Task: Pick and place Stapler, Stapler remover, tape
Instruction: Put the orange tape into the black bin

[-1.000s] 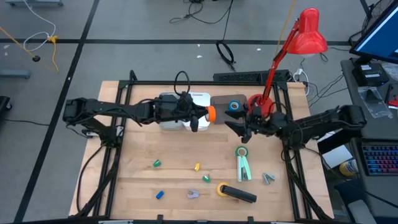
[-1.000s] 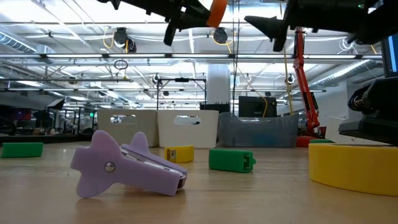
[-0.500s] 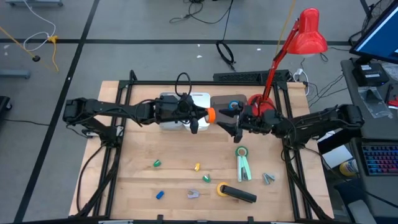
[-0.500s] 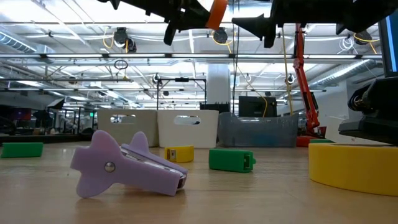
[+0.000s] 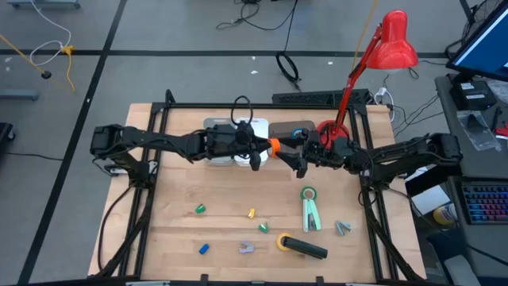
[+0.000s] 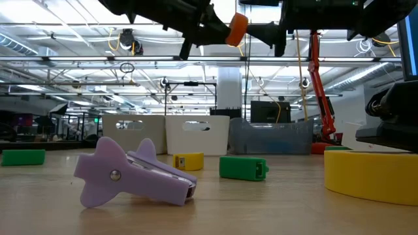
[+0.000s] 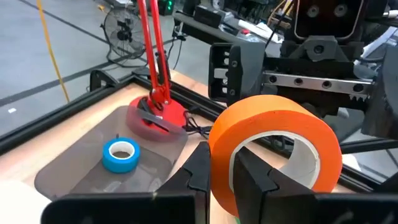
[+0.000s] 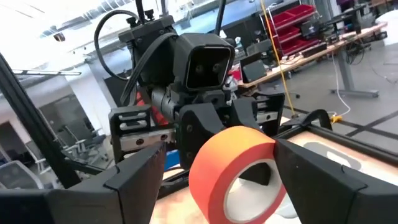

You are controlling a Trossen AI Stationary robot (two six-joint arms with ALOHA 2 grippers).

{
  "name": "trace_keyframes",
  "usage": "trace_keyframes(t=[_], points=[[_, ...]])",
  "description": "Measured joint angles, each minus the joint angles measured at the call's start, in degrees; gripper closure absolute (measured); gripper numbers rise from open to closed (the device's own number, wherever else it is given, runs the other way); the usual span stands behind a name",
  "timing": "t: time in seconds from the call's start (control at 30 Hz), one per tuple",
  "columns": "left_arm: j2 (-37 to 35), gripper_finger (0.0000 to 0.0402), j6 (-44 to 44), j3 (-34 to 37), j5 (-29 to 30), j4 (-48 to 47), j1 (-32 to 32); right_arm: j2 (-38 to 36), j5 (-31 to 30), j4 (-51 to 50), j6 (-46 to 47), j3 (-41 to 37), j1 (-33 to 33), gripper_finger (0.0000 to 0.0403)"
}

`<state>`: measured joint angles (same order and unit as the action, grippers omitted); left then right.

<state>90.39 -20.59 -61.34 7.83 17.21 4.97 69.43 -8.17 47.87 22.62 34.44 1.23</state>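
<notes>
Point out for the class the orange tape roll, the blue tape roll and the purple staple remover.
orange tape roll (image 7: pixel 277 146): left wrist view, on its outer orange band.
blue tape roll (image 7: pixel 122 155): left wrist view, on its ring's outer side.
purple staple remover (image 6: pixel 127 175): low view, on its body by the rivet.

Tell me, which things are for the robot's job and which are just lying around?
Job: orange tape in the left end effector, right end effector open facing it; blue tape, green tape, yellow tape, black stapler, green stapler, purple staple remover.
Lying about: coloured blocks, red lamp.
</notes>
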Motion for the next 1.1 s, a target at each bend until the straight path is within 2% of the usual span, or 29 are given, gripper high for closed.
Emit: trace_keyframes(t=[0.3,0.67,0.8,0.97,1.1], points=[[0.04,0.0366,0.73,0.00,-0.52,2.84,0.24,0.07,1.08,-3.60,2.29,0.06,0.58,0.0112],[0.04,0.0366,1.02,-0.02,-1.38,4.26,1.03,0.07,0.98,-3.07,5.27,0.04,0.70,0.0116],[0.04,0.0366,1.74,-0.02,-1.37,4.83,1.25,0.07,0.91,-2.91,5.87,0.02,0.72,0.0135],[0.04,0.0366,1.43,-0.04,-1.26,5.24,1.40,0.04,0.77,-1.89,5.31,-0.02,0.74,0.0177],[0.04,0.0366,1.41,-0.06,-1.32,5.38,1.40,0.04,3.07,-0.48,4.85,0.04,1.05,0.0204]])
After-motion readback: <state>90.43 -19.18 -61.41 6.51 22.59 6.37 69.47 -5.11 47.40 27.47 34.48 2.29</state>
